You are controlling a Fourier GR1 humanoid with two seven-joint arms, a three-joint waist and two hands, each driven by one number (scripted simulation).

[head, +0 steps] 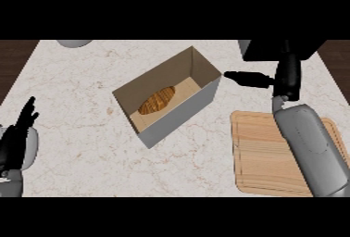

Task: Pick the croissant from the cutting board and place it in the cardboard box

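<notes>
The croissant (pixel 157 101) lies inside the cardboard box (pixel 179 118), which sits at an angle on the marble counter (pixel 82 92). The right hand (pixel 273 55) hangs beyond the cutting board (pixel 263 157), fingers spread and holding nothing, thumb pointing at the box. The left hand (pixel 17 139) rests open at the counter's left edge, fingers up.

The golden-brown, ridged croissant (pixel 158 101) lies on the floor of the open-topped cardboard box (pixel 179 114), which sits turned at an angle on the marbled desk (pixel 82 92), just left of the pale wooden cutting board (pixel 263 152), whose visible surface carries no croissant.
</notes>
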